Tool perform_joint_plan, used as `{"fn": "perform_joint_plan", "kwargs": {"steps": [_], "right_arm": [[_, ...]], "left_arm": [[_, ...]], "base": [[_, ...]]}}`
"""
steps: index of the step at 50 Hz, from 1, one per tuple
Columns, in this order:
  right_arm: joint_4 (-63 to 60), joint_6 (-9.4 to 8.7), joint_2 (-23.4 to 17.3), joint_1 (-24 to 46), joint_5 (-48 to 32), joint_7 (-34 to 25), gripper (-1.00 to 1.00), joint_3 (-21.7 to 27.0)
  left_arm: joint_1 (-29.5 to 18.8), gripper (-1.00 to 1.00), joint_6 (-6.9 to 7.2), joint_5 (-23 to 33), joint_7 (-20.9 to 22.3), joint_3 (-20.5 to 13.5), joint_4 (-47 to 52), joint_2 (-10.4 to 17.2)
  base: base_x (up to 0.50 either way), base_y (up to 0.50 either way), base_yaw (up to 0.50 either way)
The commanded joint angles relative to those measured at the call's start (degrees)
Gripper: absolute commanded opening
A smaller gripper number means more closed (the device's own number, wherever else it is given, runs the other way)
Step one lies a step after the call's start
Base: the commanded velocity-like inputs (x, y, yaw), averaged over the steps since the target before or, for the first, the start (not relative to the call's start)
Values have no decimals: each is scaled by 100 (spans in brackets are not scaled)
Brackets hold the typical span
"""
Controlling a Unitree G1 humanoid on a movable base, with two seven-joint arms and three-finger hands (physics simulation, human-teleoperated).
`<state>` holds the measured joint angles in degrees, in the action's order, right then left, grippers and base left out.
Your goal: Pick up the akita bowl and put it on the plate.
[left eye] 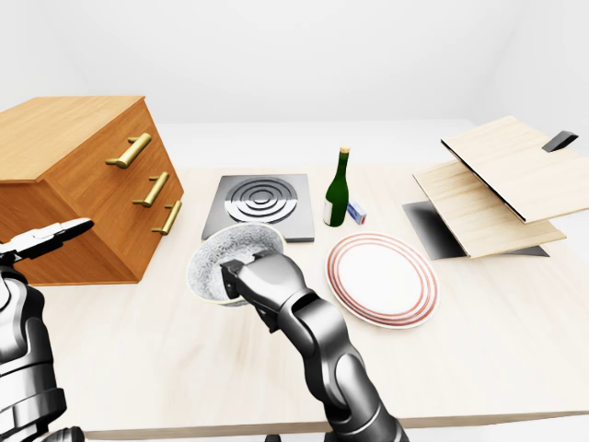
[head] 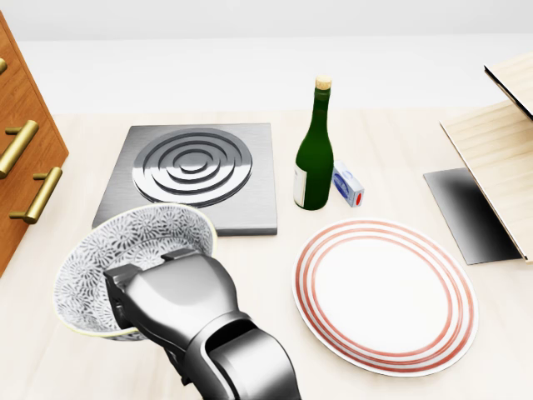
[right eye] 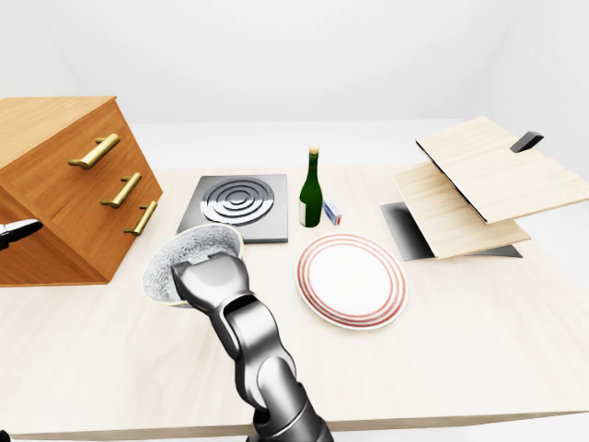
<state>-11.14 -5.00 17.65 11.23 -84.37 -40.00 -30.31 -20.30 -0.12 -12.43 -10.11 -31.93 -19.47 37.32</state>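
The akita bowl (head: 133, 242), white with a dark flower pattern, hangs tilted above the table at the lower left of the head view. My right hand (head: 154, 304) is shut on its near rim and hides that side. The red-ringed white plate (head: 383, 296) lies flat to the right of the bowl, apart from it, with nothing on it. My left hand (left eye: 51, 238) shows at the far left of the left-eye view beside the cabinet, fingers stretched out and holding nothing.
A grey burner plate (head: 191, 175) lies just above the bowl. A green wine bottle (head: 314, 150) and a small box (head: 347, 185) stand above the plate. A wooden drawer cabinet (left eye: 83, 184) is at left; slanted wooden boards (left eye: 497, 184) over a dark mat (head: 466, 212) at right.
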Motion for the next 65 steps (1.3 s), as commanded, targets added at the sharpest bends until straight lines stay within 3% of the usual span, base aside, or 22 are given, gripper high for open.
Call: {"fn": "perform_joint_plan", "kwargs": {"steps": [1, 2, 4, 5, 6, 7, 11, 39, 65], "right_arm": [[-262, 0, 13, 140, -158, 0, -100, 230], [-255, 0, 3, 136, -147, 0, -100, 238], [-262, 0, -12, 152, -133, 0, -100, 269], [-263, 0, -13, 153, -132, 0, -100, 270], [-303, 0, -30, 212, -113, 0, -100, 350], [-327, 0, -39, 228, -107, 0, -100, 378], [-503, 0, -128, 289, -86, 0, -100, 534], [-1117, 0, -649, 186, 143, 0, -100, 1055], [-1538, 0, -993, 50, 286, 0, -100, 1418]], "left_arm": [[-139, 100, -488, -15, -10, 168, -643, 40], [-128, 100, -488, -27, -19, 171, -618, 47], [-33, 100, -320, -73, -38, 132, -359, 54], [-28, 100, -311, -72, -39, 129, -344, 51], [50, 100, -121, -105, -50, 77, -96, 56], [80, 100, -31, -104, -49, 45, 18, 47], [105, 100, 47, -66, -15, -22, 130, 13], [216, 100, 92, -48, 52, -151, 275, -14], [-106, 100, -22, -27, -38, 61, -145, 124]], "base": [[0, 0, 0], [0, 0, 0], [0, 0, 0], [0, 0, 0], [0, 0, 0], [0, 0, 0], [0, 0, 0], [0, 0, 0], [0, 0, 0]]}}
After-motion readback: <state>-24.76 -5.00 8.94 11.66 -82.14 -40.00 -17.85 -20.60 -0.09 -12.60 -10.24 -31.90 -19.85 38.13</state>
